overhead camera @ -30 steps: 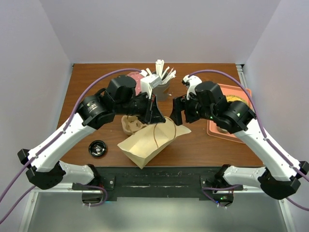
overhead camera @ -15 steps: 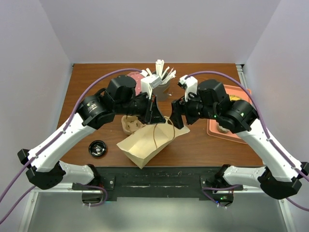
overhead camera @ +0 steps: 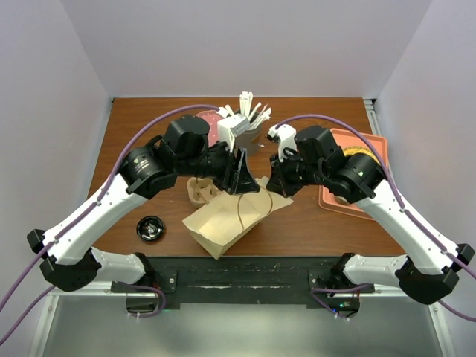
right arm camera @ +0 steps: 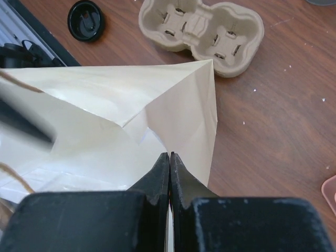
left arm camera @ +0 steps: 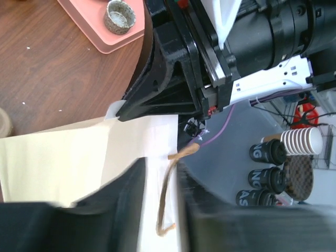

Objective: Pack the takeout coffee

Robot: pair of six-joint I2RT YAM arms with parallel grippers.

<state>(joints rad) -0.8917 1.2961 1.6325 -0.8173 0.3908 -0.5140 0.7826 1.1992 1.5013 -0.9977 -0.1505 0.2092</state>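
A tan paper bag [overhead camera: 223, 223] stands open at the table's front centre. My right gripper [right arm camera: 170, 155] is shut on the bag's rim [right arm camera: 205, 105]; in the top view this gripper [overhead camera: 274, 186] meets the bag's right corner. My left gripper [left arm camera: 160, 168] is open, and the bag's brown twine handle [left arm camera: 165, 199] and rim lie in the gap. From above, the left gripper [overhead camera: 242, 178] hangs over the bag's mouth. No takeout coffee shows on the table. Three black lidded cups with white lettering [left arm camera: 268, 153] stand on a grey surface beyond the table.
A pulp cup carrier [overhead camera: 201, 193] sits just left of the bag. A loose black lid [overhead camera: 151, 228] lies near the front left edge. A pink tray [overhead camera: 331, 199] is at the right. A holder of white utensils [overhead camera: 249, 119] stands behind the grippers.
My right gripper has moved left to the bag's rim and shut on it. My left gripper, shut before, has opened around the bag's edge.
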